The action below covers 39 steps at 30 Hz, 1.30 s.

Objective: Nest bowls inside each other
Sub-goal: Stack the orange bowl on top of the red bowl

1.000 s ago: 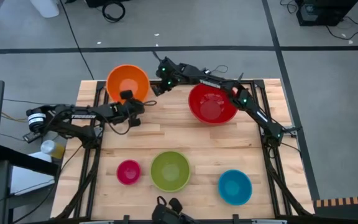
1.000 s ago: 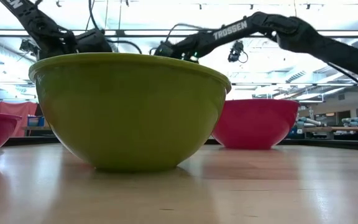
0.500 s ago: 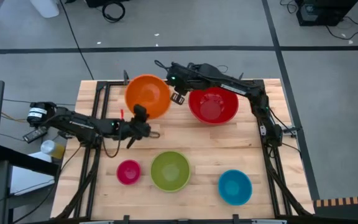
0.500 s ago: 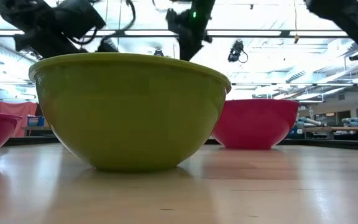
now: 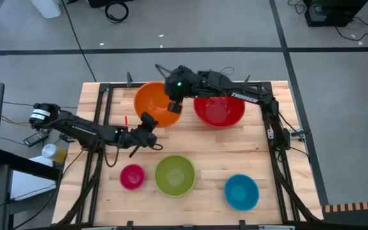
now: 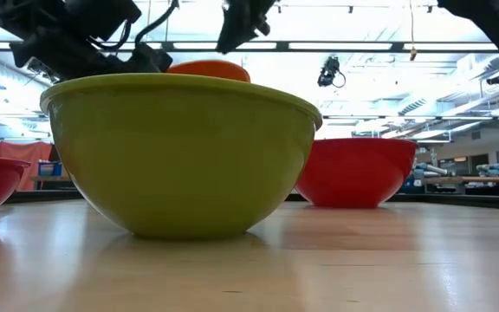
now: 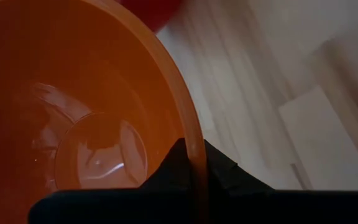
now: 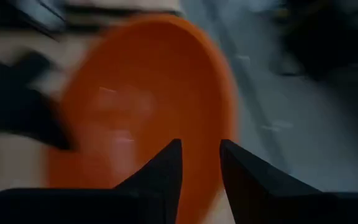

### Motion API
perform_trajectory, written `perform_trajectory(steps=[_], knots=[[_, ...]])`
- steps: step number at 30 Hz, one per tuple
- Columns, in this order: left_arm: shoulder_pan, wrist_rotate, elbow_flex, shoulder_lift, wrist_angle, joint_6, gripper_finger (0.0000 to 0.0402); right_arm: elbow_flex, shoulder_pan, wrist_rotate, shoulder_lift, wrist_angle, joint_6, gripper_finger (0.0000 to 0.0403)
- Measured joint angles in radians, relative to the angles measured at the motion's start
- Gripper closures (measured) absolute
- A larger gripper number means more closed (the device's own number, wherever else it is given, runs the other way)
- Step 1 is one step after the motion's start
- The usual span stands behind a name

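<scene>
Worktop (image 5: 190, 144) | orange bowl (image 5: 153, 105) tilted, mouth rightward, moved nearer red bowl (image 5: 219, 110) | left claw (image 5: 149, 123) clamps rim | right claw (image 5: 174, 105) half-open, empty

The orange bowl (image 5: 156, 104), glossy and tilted, has its rim pinched in the left gripper (image 5: 147, 122); the red bowl (image 5: 219, 108) sits beyond, upright.

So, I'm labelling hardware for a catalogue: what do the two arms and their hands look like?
Both arms are dark and slender with thin black cables; the right arm carries white lettering, and a green light glows near the right hand. The left hand has dark, wedge-shaped fingers.
</scene>
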Motion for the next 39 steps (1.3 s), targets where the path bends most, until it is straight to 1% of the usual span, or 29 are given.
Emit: perform_trajectory(steps=[1,2,4,5,6,8,11,14,17,19,22,23,24,26,28,31,34,35,37,39], knots=[[0.000,0.000,0.000,0.010,0.001,0.000,0.0390,-0.001,0.013,0.091,0.008,-0.009,-0.030,0.0285],[0.001,-0.001,0.000,0.020,0.003,0.000,0.0390,-0.001,0.028,0.205,0.018,-0.028,-0.064,0.0285],[0.003,0.002,0.000,0.039,-0.001,0.000,0.0390,-0.002,0.060,0.427,0.022,-0.107,-0.108,0.0285],[0.004,0.002,0.000,0.048,-0.001,0.000,0.0390,-0.002,0.075,0.506,0.022,-0.155,-0.100,0.0285],[0.006,0.002,0.000,0.056,0.001,0.001,0.0390,-0.002,0.089,0.549,0.015,-0.198,-0.072,0.0285],[0.010,0.000,0.000,0.065,-0.001,0.001,0.0390,-0.002,0.109,0.544,-0.009,-0.286,0.001,0.0285],[0.014,-0.004,0.000,0.072,-0.002,0.000,0.0390,-0.003,0.126,0.517,-0.054,-0.363,0.112,0.0285],[0.005,-0.024,0.000,0.072,-0.002,-0.005,0.0390,-0.056,0.136,0.516,-0.108,-0.331,0.160,0.0285],[-0.010,-0.035,0.000,0.072,-0.003,-0.005,0.0390,-0.151,0.146,0.446,-0.154,-0.180,0.125,0.0283],[-0.014,-0.035,0.000,0.072,0.002,-0.001,0.0390,-0.223,0.153,0.378,-0.175,-0.006,0.052,0.0279],[-0.012,-0.037,0.000,0.072,0.022,0.034,0.0390,-0.299,0.151,0.238,-0.184,0.213,-0.075,0.0269],[-0.012,-0.039,0.000,0.072,0.036,0.045,0.0390,-0.314,0.145,0.220,-0.180,0.273,-0.124,0.0264],[-0.012,-0.040,0.000,0.072,0.050,0.058,0.0390,-0.330,0.139,0.219,-0.175,0.321,-0.170,0.0259],[-0.012,-0.040,0.000,0.072,0.076,0.079,0.0390,-0.346,0.121,0.256,-0.151,0.373,-0.252,0.0243],[-0.012,-0.040,0.000,0.072,0.091,0.093,0.0390,-0.348,0.100,0.298,-0.120,0.378,-0.295,0.0223],[-0.012,-0.039,0.000,0.072,0.091,0.100,0.0390,-0.350,0.071,0.346,-0.087,0.391,-0.295,0.0188],[-0.012,-0.040,0.000,0.072,0.094,0.100,0.0390,-0.349,0.046,0.443,-0.067,0.426,-0.274,0.0157],[-0.012,-0.039,0.000,0.072,0.096,0.099,0.0390,-0.349,0.038,0.460,-0.064,0.425,-0.266,0.0151],[-0.013,-0.038,0.000,0.072,0.093,0.099,0.0390,-0.349,0.027,0.457,-0.062,0.403,-0.242,0.0153],[-0.015,-0.036,0.000,0.072,0.094,0.098,0.0390,-0.349,0.022,0.401,-0.064,0.379,-0.210,0.0179]])
